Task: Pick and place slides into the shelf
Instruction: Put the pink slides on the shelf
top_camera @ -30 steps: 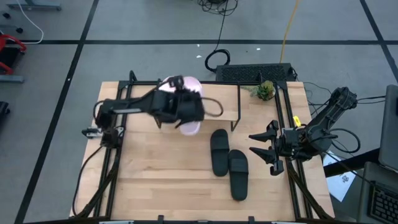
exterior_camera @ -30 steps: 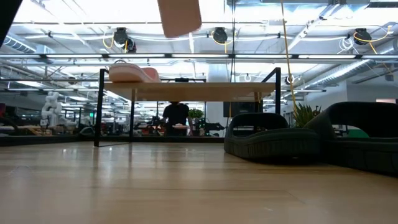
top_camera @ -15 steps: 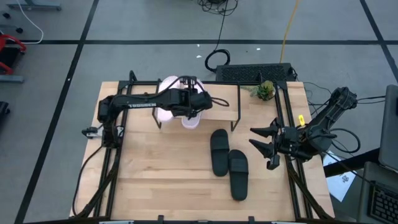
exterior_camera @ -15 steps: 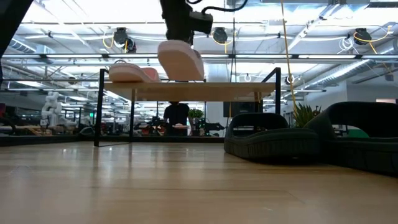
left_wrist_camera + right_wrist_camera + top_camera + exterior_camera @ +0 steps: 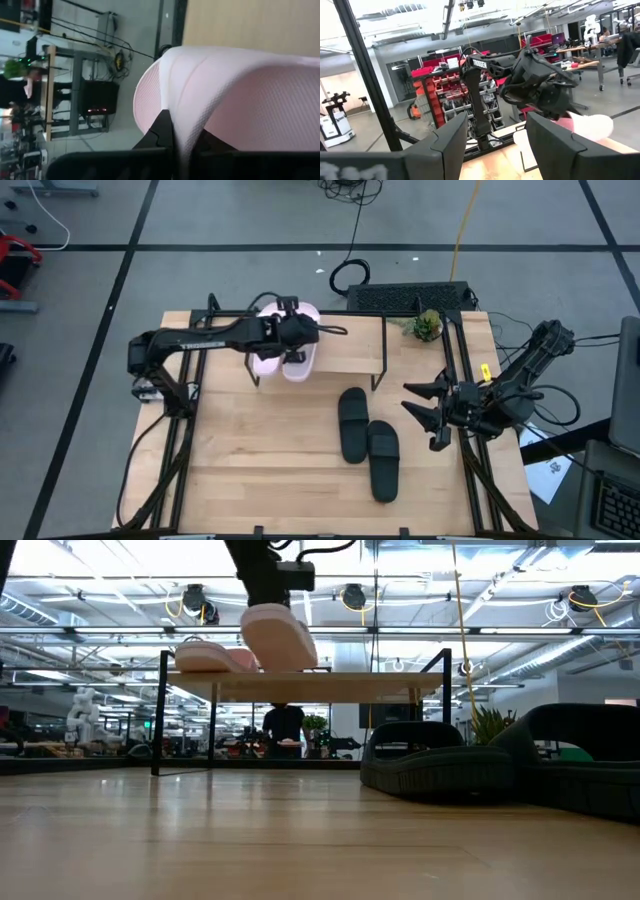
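High: your left jaws point(image 5: 291, 332) grip a pale pink slide point(image 5: 303, 350) over the light wooden shelf point(image 5: 350, 345), right jaws point(image 5: 428, 417) partly open beside two matte black slides point(image 5: 352, 423) on the counter point(image 5: 250, 460) | Low: held slide point(image 5: 278, 637) seems just above the board, second pink slide point(image 5: 207, 656) resting on it | Left wrist: pink strap point(image 5: 225, 90) clamped.

Left claw point(image 5: 291, 338): largely covers the pale pink slip-on slide point(image 5: 300, 362) it carries in the high view; finger contact not discernible there. Second pale pink slide point(image 5: 265, 361), at its 9 o'clock on the light wooden shelf board point(image 5: 350, 345), mostly masked by the arm. Low view: rightmost matte black slide point(image 5: 590, 765) cut off by the frame edge. Left wrist view: pink slide runs out of frame.
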Available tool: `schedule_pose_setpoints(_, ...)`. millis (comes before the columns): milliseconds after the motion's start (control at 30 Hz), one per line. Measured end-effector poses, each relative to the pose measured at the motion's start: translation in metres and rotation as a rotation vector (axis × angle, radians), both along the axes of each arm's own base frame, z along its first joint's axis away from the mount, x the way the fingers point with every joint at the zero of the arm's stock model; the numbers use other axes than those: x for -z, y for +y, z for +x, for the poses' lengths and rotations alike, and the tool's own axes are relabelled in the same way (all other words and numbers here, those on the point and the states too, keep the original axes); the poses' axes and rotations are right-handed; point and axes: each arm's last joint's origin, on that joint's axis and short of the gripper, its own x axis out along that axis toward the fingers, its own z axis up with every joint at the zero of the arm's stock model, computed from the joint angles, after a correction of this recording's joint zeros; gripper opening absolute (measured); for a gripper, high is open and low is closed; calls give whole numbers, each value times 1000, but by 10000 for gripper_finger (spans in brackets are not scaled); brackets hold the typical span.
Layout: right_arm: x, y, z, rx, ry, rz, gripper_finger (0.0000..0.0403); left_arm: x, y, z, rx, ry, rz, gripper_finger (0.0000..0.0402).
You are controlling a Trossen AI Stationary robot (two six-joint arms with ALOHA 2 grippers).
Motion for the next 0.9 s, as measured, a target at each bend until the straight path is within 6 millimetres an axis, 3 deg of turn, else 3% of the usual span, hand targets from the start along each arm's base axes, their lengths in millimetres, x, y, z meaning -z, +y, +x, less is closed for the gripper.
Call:
schedule_pose_setpoints(367,0,-8,5,87,5,15,194,-4,0,1,64,-34,12,0)
schedule_pose_setpoints(900,0,-8,5,84,4,15,194,12,17,-5,27,-5,-42,0)
